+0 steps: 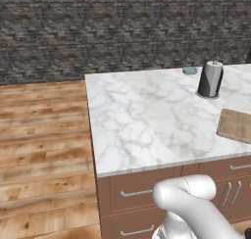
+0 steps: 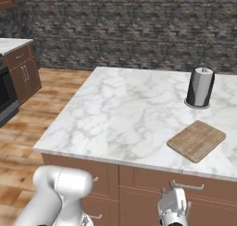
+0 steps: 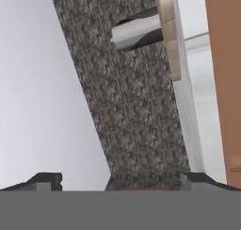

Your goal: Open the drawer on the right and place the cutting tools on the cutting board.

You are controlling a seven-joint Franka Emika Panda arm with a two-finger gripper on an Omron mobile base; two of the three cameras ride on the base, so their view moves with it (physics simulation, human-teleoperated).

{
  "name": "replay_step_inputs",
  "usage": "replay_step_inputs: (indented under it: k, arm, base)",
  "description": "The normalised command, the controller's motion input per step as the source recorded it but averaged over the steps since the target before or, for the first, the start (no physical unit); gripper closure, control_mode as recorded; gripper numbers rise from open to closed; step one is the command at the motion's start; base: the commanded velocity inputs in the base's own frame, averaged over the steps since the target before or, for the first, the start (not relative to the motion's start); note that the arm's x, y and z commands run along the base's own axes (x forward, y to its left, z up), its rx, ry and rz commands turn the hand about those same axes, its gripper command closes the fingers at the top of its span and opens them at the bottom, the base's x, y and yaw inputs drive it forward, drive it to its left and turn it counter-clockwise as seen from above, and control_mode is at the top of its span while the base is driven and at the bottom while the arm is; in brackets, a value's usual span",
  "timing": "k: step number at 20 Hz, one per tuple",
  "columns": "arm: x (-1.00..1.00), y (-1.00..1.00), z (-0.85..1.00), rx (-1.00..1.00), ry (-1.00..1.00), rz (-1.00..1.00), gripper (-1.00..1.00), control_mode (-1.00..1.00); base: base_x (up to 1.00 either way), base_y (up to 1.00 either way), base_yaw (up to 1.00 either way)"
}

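Reaching low in front of the cabinet fronts, the white arm bends at a bulbous elbow, and its claw (image 2: 173, 211) hangs just below the silver bar handle (image 2: 187, 186) of the reddish-brown wooden drawer (image 2: 180, 183) under the front edge of the bench (image 2: 115, 114). The hand is rolled on its side, so in the hand view the bench edge runs up and down. The two dark fingertips (image 3: 47, 179) stand wide apart with nothing between them. The drawer front sits flush with its neighbours, closed.

The bench top is white marble with soft grey veining, polished and flat, with a thin pale edge. Below it the cabinet fronts are smooth reddish-brown panels with slim silver bar handles. A flat rectangular tan wooden cutting board (image 2: 196, 140) with fine grain lines lies near the front right corner of the bench, turned at an angle to the edge. Behind it, toward the back right, a tall dark paper towel holder with a white roll stands upright on a round silver-grey base. A small pale blue-grey block (image 1: 189, 70) lies near the back edge. Behind the bench rises a rough dark grey stone wall (image 2: 139, 26); the floor (image 1: 44, 145) is glossy warm wooden planks.
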Motion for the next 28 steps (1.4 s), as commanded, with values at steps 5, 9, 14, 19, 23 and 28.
replay_step_inputs:
  k: [5,9,14,19,23,28]
  arm:
    - [0.0,-0.07,-0.04,-0.19,-0.04,0.0,-1.0,-1.0]
    - [0.0,-0.36,-0.09,-0.2,0.05,-0.06,-1.0,-1.0]
    - [0.24,-0.31,-0.03,-0.08,0.16,-0.13,-1.0,-1.0]
    - [0.39,-0.2,-0.07,0.0,0.15,-0.2,-1.0,-1.0]
    - [0.3,-0.18,-0.11,0.0,0.12,-0.19,-1.0,-1.0]
    - [0.21,-0.12,-0.26,0.0,0.14,-0.2,-1.0,-1.0]
  base:
    - [0.0,0.0,0.0]
    - [0.0,0.0,0.0]
    - [0.0,0.0,0.0]
    - [0.0,0.0,0.0]
    - [0.0,0.0,0.0]
    - [0.0,0.0,0.0]
